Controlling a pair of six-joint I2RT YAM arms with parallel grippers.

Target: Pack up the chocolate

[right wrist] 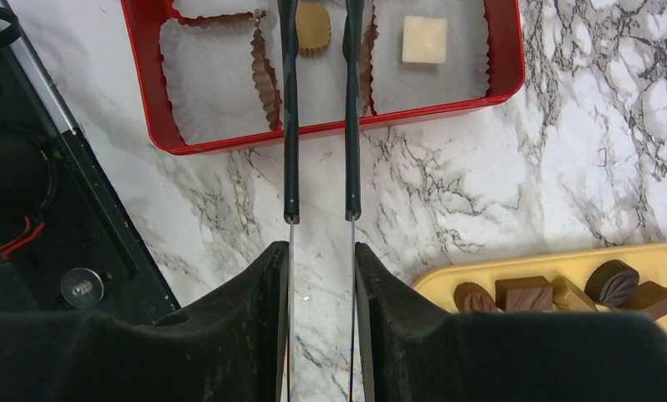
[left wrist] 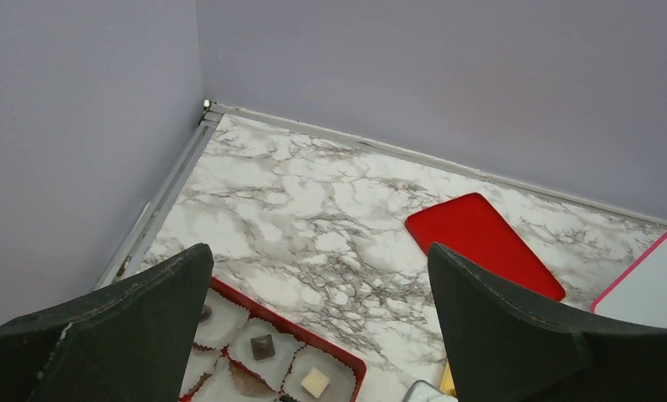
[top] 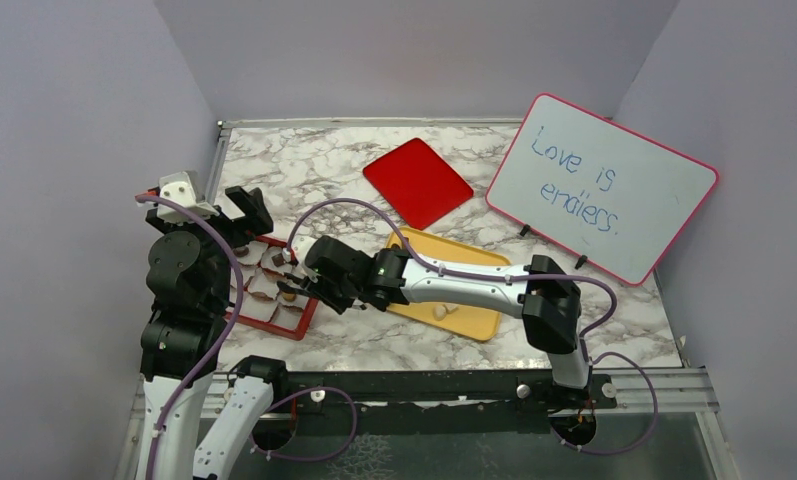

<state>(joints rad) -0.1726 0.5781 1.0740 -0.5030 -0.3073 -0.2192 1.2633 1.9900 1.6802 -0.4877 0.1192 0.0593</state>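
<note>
A red box [right wrist: 330, 126] lined with white paper cups sits at the left of the table. My right gripper [right wrist: 321, 251] is shut on a pair of thin metal tongs [right wrist: 292, 151] that reach into the box. A tan round chocolate [right wrist: 313, 28] lies in the middle cup between the tong arms, with a small gap on its right. A cream-white square chocolate [right wrist: 423, 39] fills the cup to the right, and a dark square one [left wrist: 263, 346] sits in another cup. More brown chocolates [right wrist: 524, 293] lie in the yellow tray [right wrist: 514, 264]. My left gripper [left wrist: 321, 260] hangs open above the box's far-left corner, holding nothing.
A flat red lid [top: 417, 181] lies at the back centre of the marble table. A whiteboard [top: 602, 187] with a pink rim leans at the back right. The yellow tray [top: 474, 322] sits under the right forearm. Grey walls close in the left, back and right.
</note>
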